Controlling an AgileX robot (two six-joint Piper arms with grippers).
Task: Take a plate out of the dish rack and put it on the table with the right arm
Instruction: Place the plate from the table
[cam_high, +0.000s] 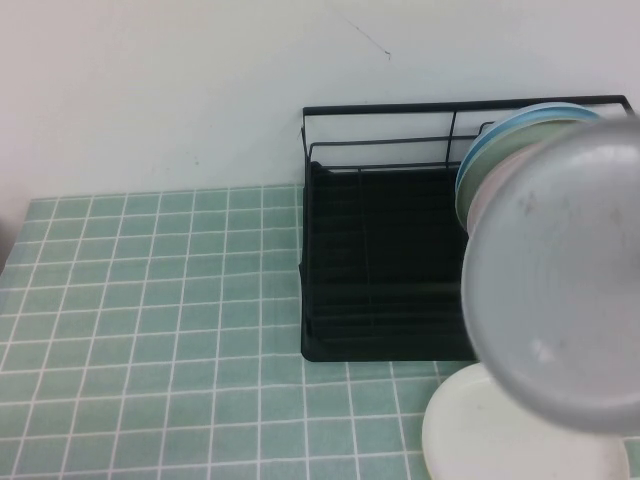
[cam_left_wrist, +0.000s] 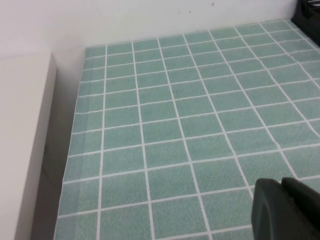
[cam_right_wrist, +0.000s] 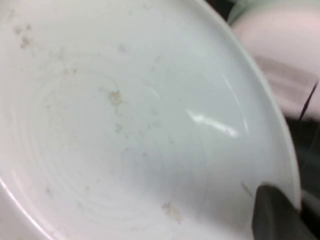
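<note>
We see the right gripper (cam_right_wrist: 280, 215) only as a dark tip at the rim of the pale grey plate (cam_high: 560, 280), its fingers pressed together on that rim, so the plate is pinched and held. In the high view the plate hangs clear of the desk (cam_high: 150, 340), tilted with its scuffed face toward the camera, in front of the right end of the dish rack (cam_high: 380, 300) and overlapping that rack's front edge. Behind it, still standing in the right end of the dish rack, are a blue plate, a pale green plate (cam_high: 500, 135) and a pink plate (cam_high: 487, 195), close together and leaning the same way. Below the held plate, just in front of the dish rack's right corner, a cream-white plate (cam_high: 480, 430) lies flat on the desk. The dish rack's left and middle slots stand bare, black wire against a white wall (cam_high: 200, 90). To the left of the dish rack the mint-green tiles run open to the desk's far-left edge. The left gripper (cam_left_wrist: 285, 210) hovers low over those tiles, well apart from the dish rack, showing only a dark corner; we cannot tell how its fingers stand. Beside the desk's left edge sits a pale block (cam_left_wrist: 22, 140).
</note>
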